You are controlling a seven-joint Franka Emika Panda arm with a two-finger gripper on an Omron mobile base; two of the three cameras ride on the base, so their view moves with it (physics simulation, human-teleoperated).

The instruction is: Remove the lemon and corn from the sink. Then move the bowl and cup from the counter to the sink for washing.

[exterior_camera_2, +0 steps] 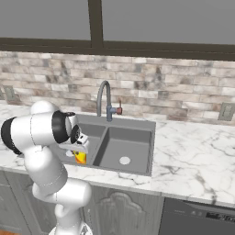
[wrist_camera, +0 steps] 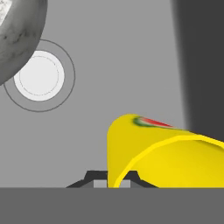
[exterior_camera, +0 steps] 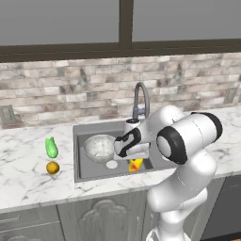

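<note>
The last step of the task is being carried out: the cup (exterior_camera: 135, 164) is being held by the gripper (exterior_camera: 134, 160), which is closed on its wall, and is being lowered into the sink (exterior_camera: 80, 155) at the centre of the left base view. In the hand view the cup (wrist_camera: 162, 153) is being shown at the lower right, yellow with a red mark near its rim, hanging over the grey basin floor, with the round white drain (wrist_camera: 39, 75) lying at the upper left. Whether the cup is already touching the floor cannot be told. The bowl (exterior_camera: 100, 147) is already sitting in the same left basin, just left of the gripper, and its speckled edge (wrist_camera: 17, 39) is curving into the upper left corner of the hand view. The corn (exterior_camera: 51, 148) and the lemon (exterior_camera: 52, 167) are lying on the marble tabletop (exterior_camera: 23, 174) at the left of the frame, well apart from the sink, so the removal step is judged as done. For the next move, the cup is judged as needing to be set down on the basin floor beside the bowl, the gripper then being opened and drawn straight up, clear of the faucet (exterior_camera: 141, 99) and the bowl's rim. In the right base view the cup (exterior_camera_2: 80, 157) is being seen below the wrist, at the left basin.
</note>
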